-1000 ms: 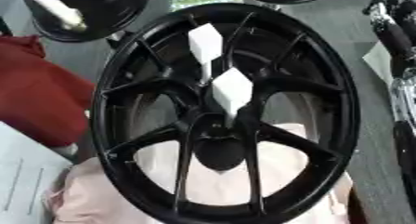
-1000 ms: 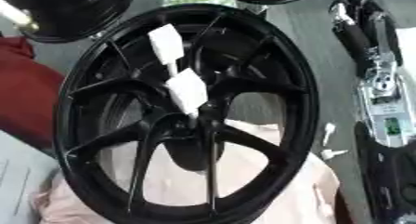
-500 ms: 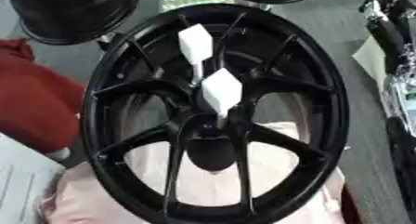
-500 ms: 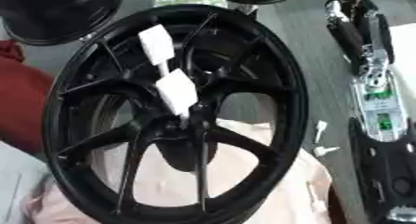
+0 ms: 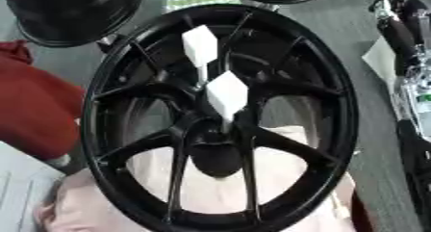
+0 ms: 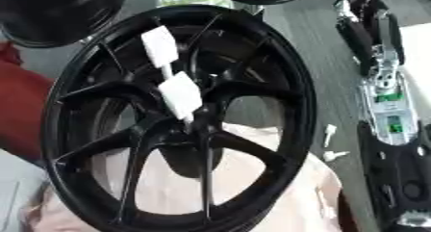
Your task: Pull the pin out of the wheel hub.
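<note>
A black wheel hub [image 5: 109, 110] fills the view, two white block-headed pins [image 5: 225, 95] standing near its centre. The right arm [image 6: 383, 106] lies alongside – its hand shows, and it holds nothing. Best pulled straight along the pin's shaft.

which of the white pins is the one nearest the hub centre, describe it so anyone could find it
Start at the big black spoked wheel filling the middle. Two white block-headed pins stand in it; take the lower pin, just above the dark hub centre. The upper pin sits farther out, toward the rim.
</note>
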